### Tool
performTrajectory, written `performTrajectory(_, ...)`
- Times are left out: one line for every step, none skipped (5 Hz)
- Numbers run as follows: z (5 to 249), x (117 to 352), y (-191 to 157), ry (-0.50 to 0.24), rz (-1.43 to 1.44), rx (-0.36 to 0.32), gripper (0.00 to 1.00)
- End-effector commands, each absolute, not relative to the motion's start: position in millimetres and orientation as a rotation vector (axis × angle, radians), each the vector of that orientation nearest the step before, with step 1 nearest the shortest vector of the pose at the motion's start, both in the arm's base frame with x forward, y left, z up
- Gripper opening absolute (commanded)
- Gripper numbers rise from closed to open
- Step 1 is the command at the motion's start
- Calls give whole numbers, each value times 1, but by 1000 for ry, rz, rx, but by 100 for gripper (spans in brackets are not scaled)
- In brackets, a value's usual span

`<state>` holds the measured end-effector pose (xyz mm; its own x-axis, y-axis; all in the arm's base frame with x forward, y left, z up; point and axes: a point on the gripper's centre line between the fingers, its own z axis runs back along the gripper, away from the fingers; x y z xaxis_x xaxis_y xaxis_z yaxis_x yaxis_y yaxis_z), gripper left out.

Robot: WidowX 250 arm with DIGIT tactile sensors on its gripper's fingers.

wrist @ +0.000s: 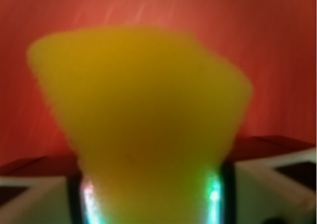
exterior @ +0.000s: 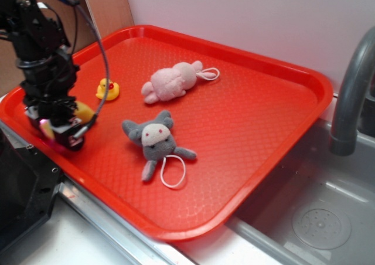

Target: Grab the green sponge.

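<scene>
In the exterior view, most of the yellow foam sponge was hidden behind the black robot gripper, so only a small yellow corner showed, and its green scouring face could not be made out. The wrist view was badly blurred: the sponge filled the picture as a soft yellow wedge running off the bottom edge, pinched between two finger pads (themselves cut off below). The grey curved metal faucet was cropped by the right edge, and the robot arm ran off the top left.
</scene>
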<state>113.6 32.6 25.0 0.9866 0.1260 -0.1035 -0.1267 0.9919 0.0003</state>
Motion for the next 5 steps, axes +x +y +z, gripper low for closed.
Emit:
performTrajectory(132, 132, 39, -29, 170, 115, 0)
performTrajectory(179, 136, 40, -15, 222, 128, 0)
performTrajectory(214, 145, 33, -45, 230, 154, 0)
performTrajectory(219, 149, 31, -44, 238, 162, 0)
performTrajectory(210, 147, 31, -33, 247, 165, 0)
